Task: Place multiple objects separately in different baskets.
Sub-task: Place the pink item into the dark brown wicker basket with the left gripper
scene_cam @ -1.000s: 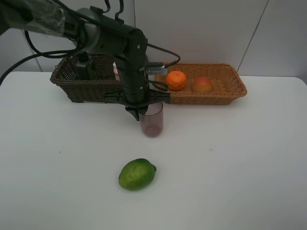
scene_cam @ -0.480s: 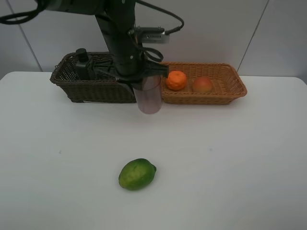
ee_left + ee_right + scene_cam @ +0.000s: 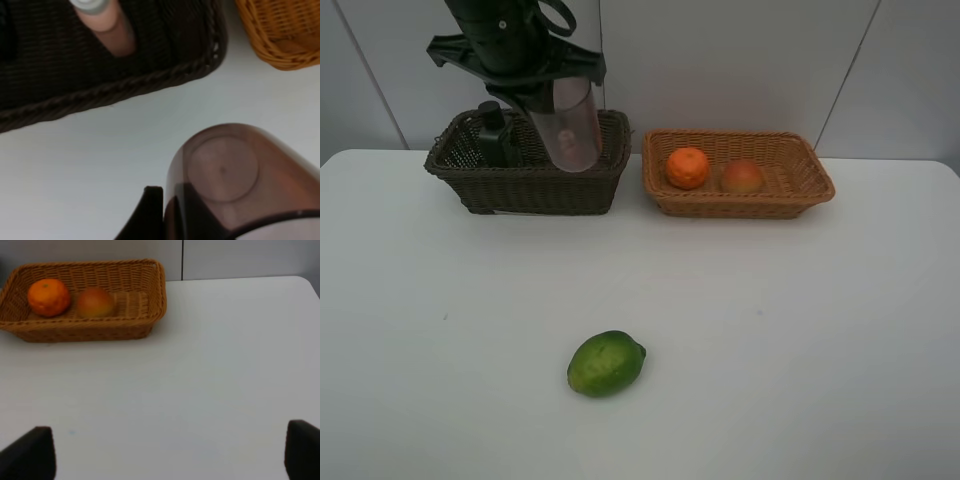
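Exterior high view has the left gripper clamped tight on the rim wall of the translucent purplish cup. The cup is off the table and tilted, in front of the 3 o'clock half of the dark brown basket, which sits at the table's 11 o'clock. Whether it is over the basket's inside cannot be told. The dark green pump bottle stands in that basket's 9 o'clock end, and the pink white-capped bottle lies inside it (seen from the left wrist). At 1 o'clock, the tan basket holds the orange with the peach-like fruit just beside it at its 3 o'clock. The green fruit lies alone near 6 o'clock. The right gripper is spread wide over bare table, holding nothing.
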`<act>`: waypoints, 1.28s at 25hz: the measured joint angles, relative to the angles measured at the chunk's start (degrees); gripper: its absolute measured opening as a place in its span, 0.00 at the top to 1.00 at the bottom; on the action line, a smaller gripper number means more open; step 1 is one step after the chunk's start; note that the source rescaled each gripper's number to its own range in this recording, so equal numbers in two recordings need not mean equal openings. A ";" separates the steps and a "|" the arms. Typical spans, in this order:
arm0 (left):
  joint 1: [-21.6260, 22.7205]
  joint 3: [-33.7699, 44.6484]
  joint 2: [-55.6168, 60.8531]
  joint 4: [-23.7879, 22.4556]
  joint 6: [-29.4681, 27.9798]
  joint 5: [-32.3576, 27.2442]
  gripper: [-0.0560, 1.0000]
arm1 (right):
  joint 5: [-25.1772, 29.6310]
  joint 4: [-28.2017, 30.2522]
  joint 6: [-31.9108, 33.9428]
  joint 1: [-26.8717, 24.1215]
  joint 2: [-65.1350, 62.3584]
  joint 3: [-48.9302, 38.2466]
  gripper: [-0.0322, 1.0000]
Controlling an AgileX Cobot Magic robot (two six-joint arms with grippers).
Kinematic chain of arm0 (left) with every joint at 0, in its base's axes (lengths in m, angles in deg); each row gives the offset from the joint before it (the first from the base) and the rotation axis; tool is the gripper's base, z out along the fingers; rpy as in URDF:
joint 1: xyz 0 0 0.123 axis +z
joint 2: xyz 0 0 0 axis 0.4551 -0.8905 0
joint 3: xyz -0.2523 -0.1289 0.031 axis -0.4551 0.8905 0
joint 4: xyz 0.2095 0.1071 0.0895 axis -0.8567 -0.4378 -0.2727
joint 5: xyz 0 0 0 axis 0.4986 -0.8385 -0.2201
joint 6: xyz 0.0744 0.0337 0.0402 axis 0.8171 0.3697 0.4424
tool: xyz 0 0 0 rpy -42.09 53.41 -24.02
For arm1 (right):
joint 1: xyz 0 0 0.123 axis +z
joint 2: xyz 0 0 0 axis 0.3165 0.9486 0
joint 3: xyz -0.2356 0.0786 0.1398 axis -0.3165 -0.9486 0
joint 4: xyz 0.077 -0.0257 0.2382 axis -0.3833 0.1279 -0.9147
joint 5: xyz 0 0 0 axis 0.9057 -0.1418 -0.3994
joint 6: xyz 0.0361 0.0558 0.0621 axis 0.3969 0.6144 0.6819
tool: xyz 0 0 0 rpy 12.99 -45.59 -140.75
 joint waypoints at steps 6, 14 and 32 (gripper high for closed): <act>5.66 2.08 0.60 -2.26 4.07 1.33 0.95 | 0.00 0.00 0.00 0.00 0.00 0.00 0.03; 10.53 8.68 0.60 -4.57 4.36 15.93 0.95 | 0.00 0.00 0.00 0.00 0.00 0.00 0.03; 13.26 12.42 -6.90 -10.23 4.36 31.38 0.95 | 0.00 0.00 0.00 0.00 0.00 0.00 0.03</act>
